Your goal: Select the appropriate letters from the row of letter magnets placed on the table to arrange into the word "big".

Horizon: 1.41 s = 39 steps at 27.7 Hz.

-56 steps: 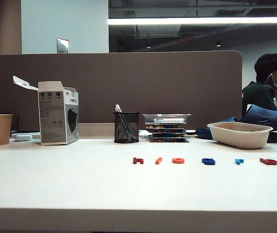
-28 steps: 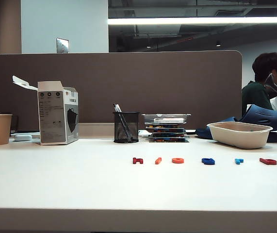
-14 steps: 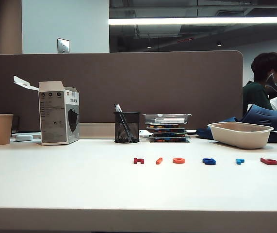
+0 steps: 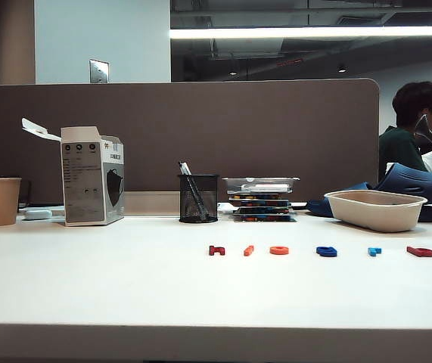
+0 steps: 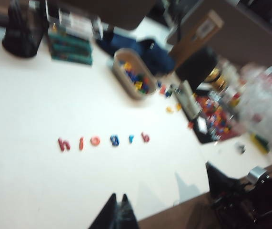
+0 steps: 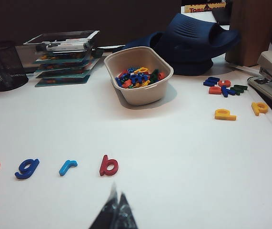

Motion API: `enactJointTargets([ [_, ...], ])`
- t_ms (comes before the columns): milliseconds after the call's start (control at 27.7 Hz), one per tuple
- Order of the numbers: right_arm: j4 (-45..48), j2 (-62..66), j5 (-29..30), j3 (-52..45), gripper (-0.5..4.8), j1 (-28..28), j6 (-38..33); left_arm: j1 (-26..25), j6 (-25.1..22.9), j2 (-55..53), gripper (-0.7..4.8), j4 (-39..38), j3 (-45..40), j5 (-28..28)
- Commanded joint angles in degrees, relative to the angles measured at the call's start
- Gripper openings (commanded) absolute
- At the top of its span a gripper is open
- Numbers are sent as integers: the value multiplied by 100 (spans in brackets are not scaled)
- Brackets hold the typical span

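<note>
Pressed together and empty: left claw [image 5: 118,212], tilted down over the tabletop [image 5: 26,95] in a blurred wrist view. Well ahead of it, the row [image 5: 102,140], with "i" [image 5: 81,142] among the letters. Likewise shut and empty: right claw [image 6: 116,207], low, "b" [image 6: 108,165] just ahead, "g" [image 6: 27,168] further aside. No shift in the row since two seconds ago; spelling not yet begun.

A ceiling strip light [image 4: 314,32] lit the exterior view evenly, sharp throughout, the room behind it dim. The table [image 4: 125,280] shone bright white there, with slight shadows under the letters [image 4: 318,251]. The left wrist view was smeared with motion blur, worst toward its edges. The right wrist view was clear, with a soft shadow beside the bowl [image 6: 138,76].
</note>
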<state>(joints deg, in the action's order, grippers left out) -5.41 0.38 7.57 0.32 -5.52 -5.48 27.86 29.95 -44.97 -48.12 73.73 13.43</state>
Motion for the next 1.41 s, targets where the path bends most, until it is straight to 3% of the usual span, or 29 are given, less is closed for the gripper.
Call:
enactJointTargets([
  [36,98,-52,-15,-33,-5,2,13,844,210,-529,-5,-481,625,-920],
  [181,96,-52,-17,-33,-5,0,13,2205,662,-1480,-5,-621,1351,-1609],
  [289,96,-52,-26,-33,-5,0,13,2957,1165,-1985,-5,-487,1475,-1729],
  [470,96,-52,-17,-33,-5,4,13,3661,1580,-2406,-5,-240,1473,-2120],
  [615,96,-52,-15,-33,-5,4,13,4109,1722,-2601,-5,-114,1473,-3254],
  [723,96,-52,-17,-33,-5,4,11,4323,1720,-2616,-5,-234,1473,-4015],
  [832,96,-52,-26,-33,-5,2,11,4452,1781,-2616,-5,-439,1473,-4339],
  [940,96,-52,-13,-33,-5,4,11,4614,2247,-2616,-5,-798,1473,-4454],
  [1085,96,-52,-17,-31,-5,4,11,4883,2640,-2616,-5,-1412,1473,-5147],
  [1410,190,-52,-13,-20,-5,4,11,4878,2747,-2614,-5,-1488,1473,-5351],
])
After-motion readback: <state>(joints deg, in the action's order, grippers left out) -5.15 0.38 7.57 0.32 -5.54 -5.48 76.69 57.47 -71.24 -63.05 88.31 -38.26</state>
